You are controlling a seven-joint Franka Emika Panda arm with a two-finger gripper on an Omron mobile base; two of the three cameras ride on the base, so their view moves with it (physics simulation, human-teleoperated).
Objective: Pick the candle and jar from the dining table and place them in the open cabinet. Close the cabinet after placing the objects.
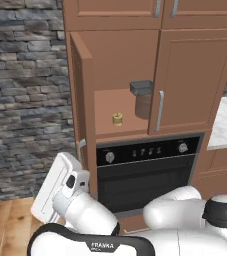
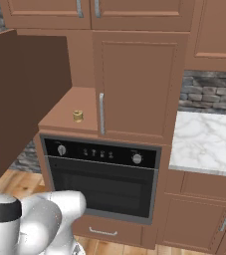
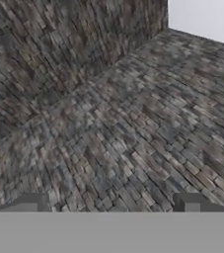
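Candle [image 1: 117,119]: on the cabinet [image 1: 195,75] shelf, near the front edge.
Jar [image 1: 141,99]: left base view shows it behind the candle, part hidden by the shut door.
Fingers [image 3: 114,205]: spread wide, holding nothing, facing a stone wall [image 3: 84,99].
Left door [image 2: 25,89]: swung open.

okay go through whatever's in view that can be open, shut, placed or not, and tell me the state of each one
candle: upright on the cabinet shelf
jar: upright on the same shelf, lid on, behind the candle
cabinet: left door swung open, right door shut
oven: door shut
gripper: open, empty, facing the stone wall
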